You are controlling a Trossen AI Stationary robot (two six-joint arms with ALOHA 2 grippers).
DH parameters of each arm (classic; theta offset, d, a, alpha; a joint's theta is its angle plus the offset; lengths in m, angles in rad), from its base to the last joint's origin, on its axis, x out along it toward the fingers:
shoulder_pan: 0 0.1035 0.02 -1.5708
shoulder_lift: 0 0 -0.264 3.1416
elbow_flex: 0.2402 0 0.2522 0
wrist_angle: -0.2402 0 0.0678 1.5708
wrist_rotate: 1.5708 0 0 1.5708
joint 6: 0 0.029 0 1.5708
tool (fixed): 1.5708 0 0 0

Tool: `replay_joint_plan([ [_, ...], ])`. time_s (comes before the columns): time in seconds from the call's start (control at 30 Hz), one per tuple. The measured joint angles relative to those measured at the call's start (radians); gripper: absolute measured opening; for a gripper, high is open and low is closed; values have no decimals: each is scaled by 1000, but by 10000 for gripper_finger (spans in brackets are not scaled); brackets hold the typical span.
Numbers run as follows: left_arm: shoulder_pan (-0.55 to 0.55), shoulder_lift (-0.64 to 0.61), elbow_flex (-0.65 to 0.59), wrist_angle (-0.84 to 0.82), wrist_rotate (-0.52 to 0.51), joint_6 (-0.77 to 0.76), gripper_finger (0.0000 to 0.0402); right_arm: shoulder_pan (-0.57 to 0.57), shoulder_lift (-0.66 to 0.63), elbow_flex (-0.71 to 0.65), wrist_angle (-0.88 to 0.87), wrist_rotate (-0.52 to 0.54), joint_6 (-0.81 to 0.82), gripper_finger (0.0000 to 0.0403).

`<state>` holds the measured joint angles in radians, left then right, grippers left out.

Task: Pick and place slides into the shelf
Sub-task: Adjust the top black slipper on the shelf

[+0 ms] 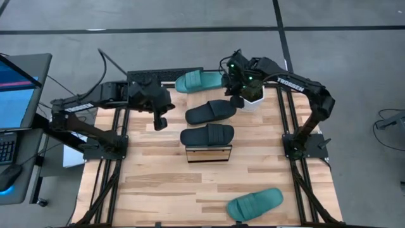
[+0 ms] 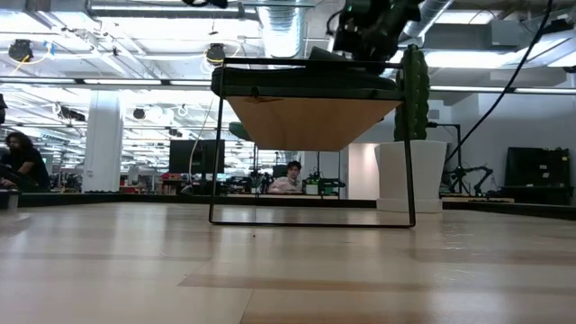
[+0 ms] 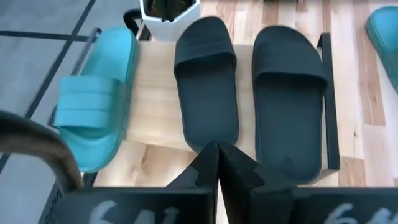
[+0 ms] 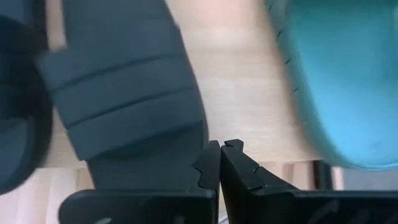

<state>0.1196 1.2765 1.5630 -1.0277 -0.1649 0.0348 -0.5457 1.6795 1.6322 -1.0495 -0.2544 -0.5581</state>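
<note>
Three slides are lying on the shelf [image 1: 209, 154]: a teal slide [image 1: 198, 80] at the far end, a black slide [image 1: 211, 112] in the middle and a second black slide [image 1: 207, 135] nearer the front, side by side across the plank. The fourth, a teal slide [image 1: 255, 204], is sitting on the bare surface [image 1: 158, 183] near the front right corner, well apart from the shelf.

The placed slides are running crosswise to the shelf's length, their long axes left to right; the middle black one is sitting slightly skewed, its right end angled toward the far edge. The loose teal one is also lying roughly left to right, tilted a little, its right end farther from the front edge than its left.

The right gripper [image 1: 238, 100] is hanging at the far right of the shelf beside a white planter [image 1: 253, 99], fingers pressed together and holding nothing. The left gripper [image 1: 161, 123] is hovering left of the shelf, likewise closed and empty.

By my reading, three placements are finished and one is outstanding. The next move calls for an arm, likely the right, to travel to the front corner, spread its fingers, grasp the teal slide and carry it to whatever bare plank is left between the far teal slide and the middle black one.
</note>
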Motion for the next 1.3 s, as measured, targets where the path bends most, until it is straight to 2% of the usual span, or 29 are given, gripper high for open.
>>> replay_joint_plan([
  [0.2,0,-27,-79,57,3,-17,0,2,72,-2,-4,-10,-19,0],
  [0.43,-9,-29,-88,77,3,-24,0,17,117,1,-2,-10,-52,0],
  [1.2,-8,-29,-88,77,1,-28,0,97,100,-1,-47,-7,-71,0],
  [1.3,-8,-29,-88,77,0,-29,0,103,100,10,-56,20,-72,0],
])
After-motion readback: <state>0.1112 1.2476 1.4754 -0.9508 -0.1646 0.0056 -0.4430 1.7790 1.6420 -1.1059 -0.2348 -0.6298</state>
